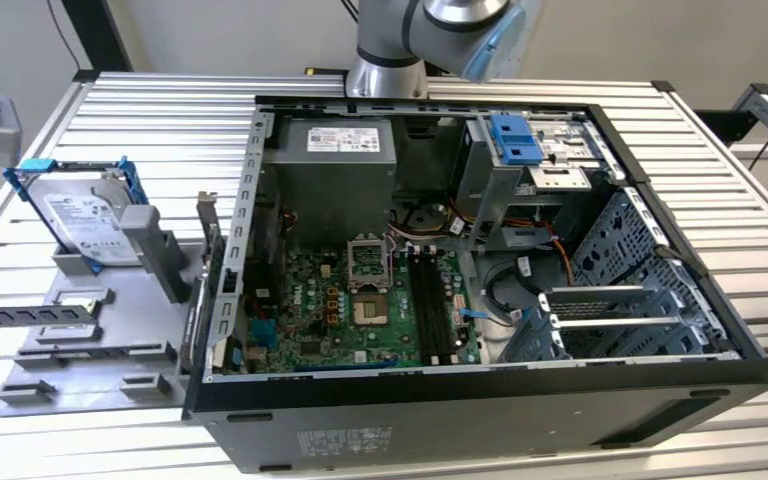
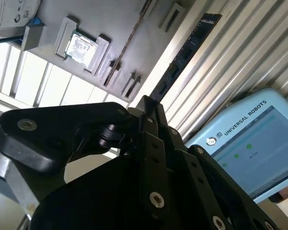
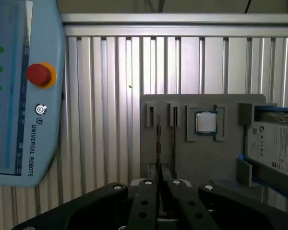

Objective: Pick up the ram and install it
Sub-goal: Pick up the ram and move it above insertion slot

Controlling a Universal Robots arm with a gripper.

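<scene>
Right at the fingertips of the gripper [image 3: 160, 185] sits the ram [image 3: 158, 143]. The fingers are closed together and the thin stick appears clamped edge-on between them, so I judge it held. From the hand, its long axis runs straight out, crosswise to the fingers and parallel to the ribs of the table [image 3: 105, 120] beyond. In the second wrist view the ram [image 2: 182, 57] shows its flat face with a row of black chips, stretching away from the fingertips to a bluish far end. Beyond the hand lies the grey tray [image 3: 230, 103] with the processor chip [image 3: 206, 122] and hard drive [image 3: 273, 143]. In the exterior view the motherboard's memory slots [image 1: 427, 295] run across those ribs, so the ram's axis looks crosswise to them.
</scene>
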